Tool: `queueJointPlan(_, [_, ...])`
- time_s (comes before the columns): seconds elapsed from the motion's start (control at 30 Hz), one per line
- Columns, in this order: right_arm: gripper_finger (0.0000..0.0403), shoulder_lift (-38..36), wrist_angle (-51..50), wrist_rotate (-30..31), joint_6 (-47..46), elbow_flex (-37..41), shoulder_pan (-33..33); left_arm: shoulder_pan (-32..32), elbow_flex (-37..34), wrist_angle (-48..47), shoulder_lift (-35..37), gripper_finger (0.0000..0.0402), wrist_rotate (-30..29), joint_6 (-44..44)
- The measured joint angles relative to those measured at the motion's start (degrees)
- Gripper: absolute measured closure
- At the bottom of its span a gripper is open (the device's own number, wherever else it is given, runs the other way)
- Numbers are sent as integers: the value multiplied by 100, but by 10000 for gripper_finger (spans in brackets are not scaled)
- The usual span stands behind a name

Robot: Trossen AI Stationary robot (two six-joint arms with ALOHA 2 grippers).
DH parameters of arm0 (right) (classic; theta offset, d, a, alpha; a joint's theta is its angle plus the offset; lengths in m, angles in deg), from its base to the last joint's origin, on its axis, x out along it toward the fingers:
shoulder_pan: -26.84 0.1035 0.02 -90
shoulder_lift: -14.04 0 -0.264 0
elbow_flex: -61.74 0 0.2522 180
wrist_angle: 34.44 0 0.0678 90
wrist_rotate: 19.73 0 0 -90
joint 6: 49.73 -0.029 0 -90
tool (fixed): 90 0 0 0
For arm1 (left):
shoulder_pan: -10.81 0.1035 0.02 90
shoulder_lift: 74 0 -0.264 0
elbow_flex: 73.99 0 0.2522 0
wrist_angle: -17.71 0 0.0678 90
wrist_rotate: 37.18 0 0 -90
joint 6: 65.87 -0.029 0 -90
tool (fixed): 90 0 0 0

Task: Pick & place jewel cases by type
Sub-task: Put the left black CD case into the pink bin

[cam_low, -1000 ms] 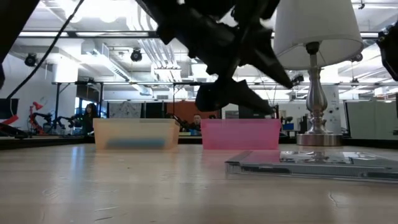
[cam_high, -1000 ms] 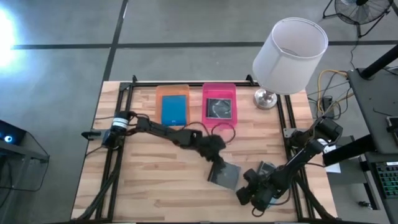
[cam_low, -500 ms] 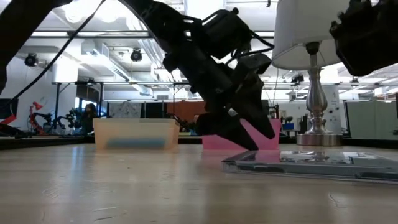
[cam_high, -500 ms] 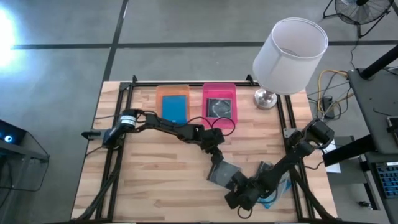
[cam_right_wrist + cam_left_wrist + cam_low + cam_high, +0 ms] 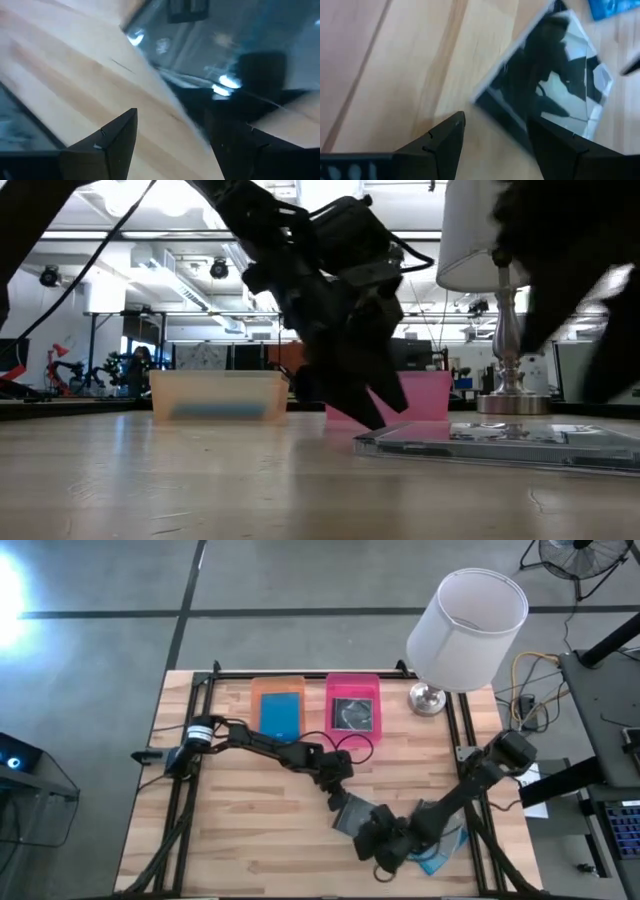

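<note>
Clear jewel case point(image 5: 355, 817) flat on table

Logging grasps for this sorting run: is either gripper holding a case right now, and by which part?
Nothing is held. The open left gripper straddles an edge of the grey clear jewel case lying flat on the table; the open right gripper hovers close beside it.

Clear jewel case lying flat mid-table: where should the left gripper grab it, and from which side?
Grip the clear jewel case by its thin edge nearest the left gripper, coming down over it; the case lies flat, so likely only edges offer purchase.
</note>
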Motion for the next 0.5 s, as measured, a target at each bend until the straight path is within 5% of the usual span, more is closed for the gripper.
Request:
queueJointPlan(0.13, [177, 189, 1440, -410, 247, 467, -284, -5, -327, -37, 191, 200, 50, 130])
queueJointPlan(0.33, [177, 32, 1037, -565, 428, 585, -321, -21, -953, -66, 660, 200, -31, 278])
queueJointPlan(0.5, [177, -644, 501, 393, 603, 571, -255, -35, -1413, 434, 1112, 200, -333, 872])
